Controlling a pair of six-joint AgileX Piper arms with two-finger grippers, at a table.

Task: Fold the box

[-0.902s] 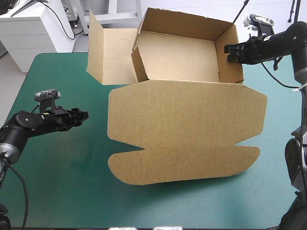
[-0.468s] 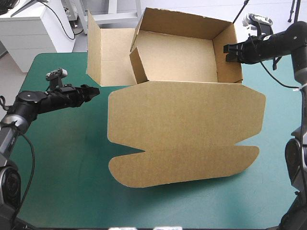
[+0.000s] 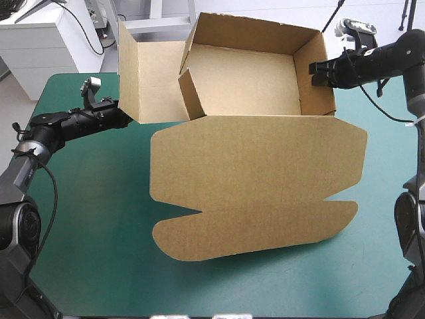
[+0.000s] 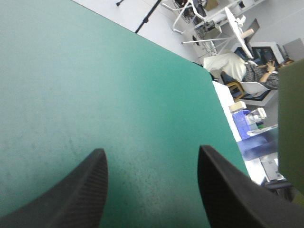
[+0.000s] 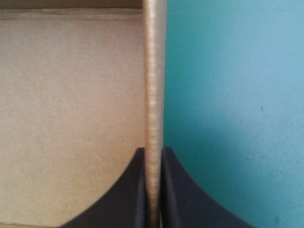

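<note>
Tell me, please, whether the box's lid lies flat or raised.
Raised: the lid sticks out above the cover; the walls behind stand raised, the right gripper shut on one.

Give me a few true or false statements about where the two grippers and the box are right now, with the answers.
1. The right gripper is shut on the box, at its right wall. True.
2. The left gripper is shut. False: its fingers stand apart, with only the teal-green cover between them.
3. The lid sticks out above the cover. True.
4. The left gripper holds the lid. False: it is by the upright left flap, holding nothing.
</note>
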